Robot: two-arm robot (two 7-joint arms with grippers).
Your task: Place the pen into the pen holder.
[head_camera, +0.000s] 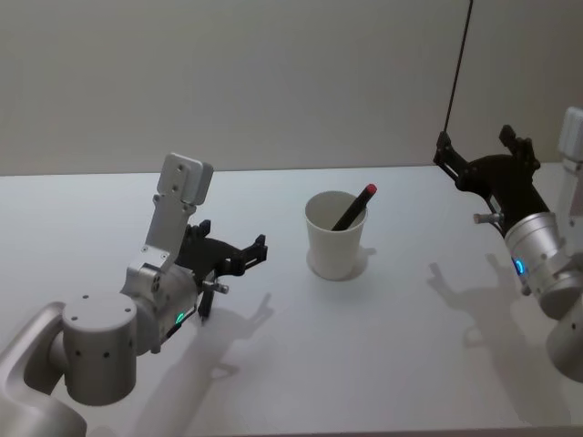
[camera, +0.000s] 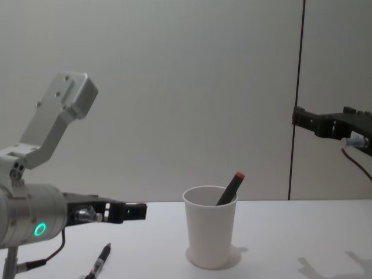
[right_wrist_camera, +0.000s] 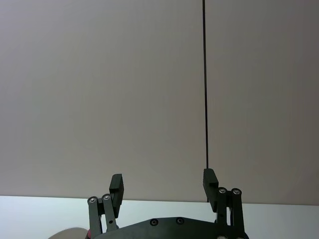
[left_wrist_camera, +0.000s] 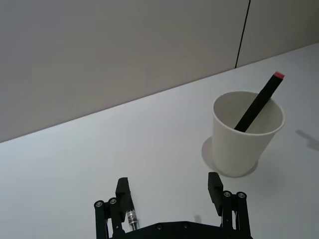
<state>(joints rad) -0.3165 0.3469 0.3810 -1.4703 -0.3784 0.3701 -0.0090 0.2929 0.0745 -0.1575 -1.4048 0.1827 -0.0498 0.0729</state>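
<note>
The pen holder (head_camera: 334, 244) is a white paper cup standing upright at the middle of the white table (head_camera: 383, 364). A marker (head_camera: 355, 208), black with a red end, stands slanted inside it, its red end poking over the rim toward the right. The left wrist view shows the marker (left_wrist_camera: 259, 102) in the pen holder (left_wrist_camera: 239, 144) and the pen by the left finger; the chest view shows the pen (camera: 231, 187) and pen holder (camera: 209, 232) too. My left gripper (head_camera: 232, 238) (left_wrist_camera: 168, 183) is open and empty, low over the table, left of the cup. My right gripper (head_camera: 475, 144) (right_wrist_camera: 163, 178) is open, raised high at the right.
A thin dark stick-like thing (camera: 100, 261) shows low under the left gripper (camera: 131, 211) in the chest view; it is the pen, lying on the table. A plain wall with a dark vertical seam (head_camera: 458, 64) stands behind the table.
</note>
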